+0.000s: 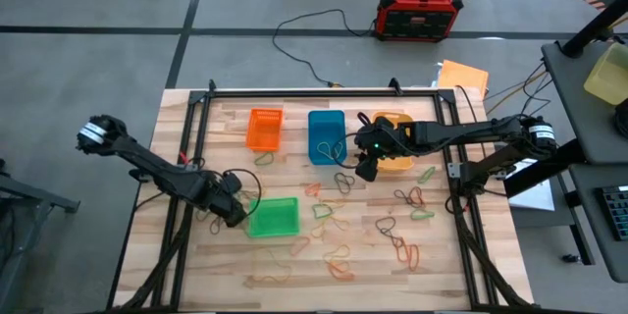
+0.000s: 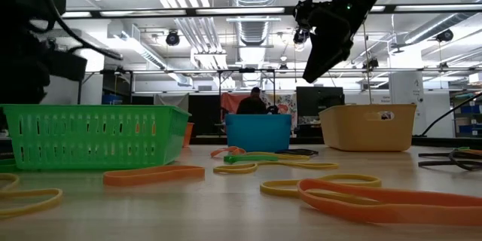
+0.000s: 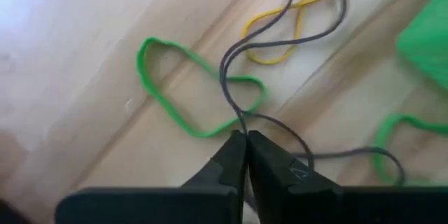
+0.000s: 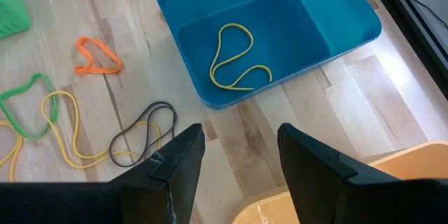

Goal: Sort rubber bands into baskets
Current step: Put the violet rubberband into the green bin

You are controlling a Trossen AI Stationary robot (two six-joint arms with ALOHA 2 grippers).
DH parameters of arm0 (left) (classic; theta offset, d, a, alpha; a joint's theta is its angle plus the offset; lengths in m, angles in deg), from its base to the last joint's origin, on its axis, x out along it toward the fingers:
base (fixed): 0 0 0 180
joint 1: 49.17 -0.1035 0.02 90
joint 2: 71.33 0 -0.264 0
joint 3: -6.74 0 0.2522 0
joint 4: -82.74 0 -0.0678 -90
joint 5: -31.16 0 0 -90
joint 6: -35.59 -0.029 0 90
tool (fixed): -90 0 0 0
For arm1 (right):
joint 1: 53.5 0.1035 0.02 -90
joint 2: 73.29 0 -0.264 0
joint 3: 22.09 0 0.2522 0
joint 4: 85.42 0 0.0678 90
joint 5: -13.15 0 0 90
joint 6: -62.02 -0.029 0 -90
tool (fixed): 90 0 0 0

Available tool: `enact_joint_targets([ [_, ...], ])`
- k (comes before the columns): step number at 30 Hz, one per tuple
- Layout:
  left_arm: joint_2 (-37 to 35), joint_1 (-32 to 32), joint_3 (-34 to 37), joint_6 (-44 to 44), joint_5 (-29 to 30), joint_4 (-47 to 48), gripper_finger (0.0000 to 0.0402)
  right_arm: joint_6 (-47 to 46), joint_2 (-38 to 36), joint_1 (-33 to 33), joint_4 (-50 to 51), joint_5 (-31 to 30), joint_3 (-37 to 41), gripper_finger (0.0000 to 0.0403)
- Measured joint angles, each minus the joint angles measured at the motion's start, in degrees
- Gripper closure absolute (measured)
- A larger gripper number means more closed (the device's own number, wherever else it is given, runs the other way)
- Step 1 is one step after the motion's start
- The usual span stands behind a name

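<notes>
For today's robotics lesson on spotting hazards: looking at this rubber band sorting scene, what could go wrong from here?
1. The left gripper has shut on a dark band that lies across a green band and a yellow band; lifting may drag those along.
2. The pinch is at the fingertips, so the thin band might slip out.
3. The right gripper hangs open near the blue basket, which holds a yellow loop; a low sweep could nudge the basket.

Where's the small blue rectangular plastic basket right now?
High view: the blue plastic basket sits at the table's far middle, between the orange basket and the yellow-orange basket.
</notes>
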Motion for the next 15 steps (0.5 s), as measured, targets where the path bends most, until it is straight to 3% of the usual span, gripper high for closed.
enact_joint_targets([
  [7,-1.88,0.44,-8.55,-3.89,0.04,11.66,0.0401,0.03,0.00,0.00,-0.04,0.00,0.64,0.0225],
  [15,-4.77,0.44,-21.60,-12.61,2.74,15.57,0.0401,-0.09,0.00,-0.02,-0.21,0.00,1.79,0.0225],
])
